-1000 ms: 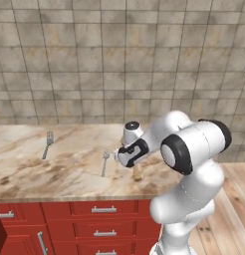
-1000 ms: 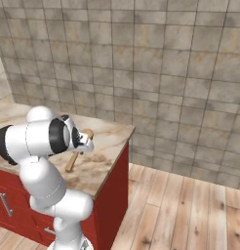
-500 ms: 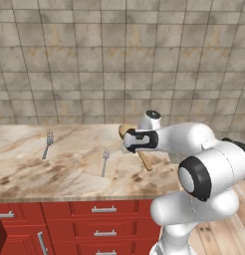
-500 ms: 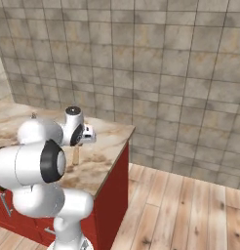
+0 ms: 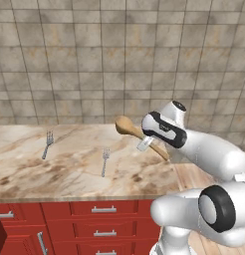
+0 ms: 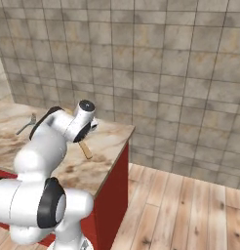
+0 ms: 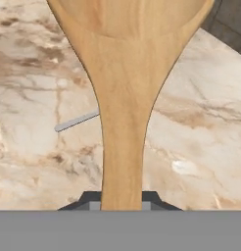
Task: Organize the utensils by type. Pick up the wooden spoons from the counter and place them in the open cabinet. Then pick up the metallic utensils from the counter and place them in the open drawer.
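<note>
We hold the wooden spoon (image 5: 130,129) clear above the tabletop (image 5: 69,169), our gripper (image 5: 145,144) clamped on its handle, bowl pointing left. To carry it well toward the cabinet, we should keep it level and high over the two forks (image 5: 47,144) (image 5: 105,161) lying on the stone. Red drawers (image 5: 103,209) below appear shut; we cannot see inside them.

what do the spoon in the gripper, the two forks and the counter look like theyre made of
Wooden spoon: pale tan wood, matte, with visible grain lines. Forks: thin, even silver-grey, likely metal; too small to judge the shine. Counter: beige with brown veins, apparently polished stone or a stone-look slab.
</note>
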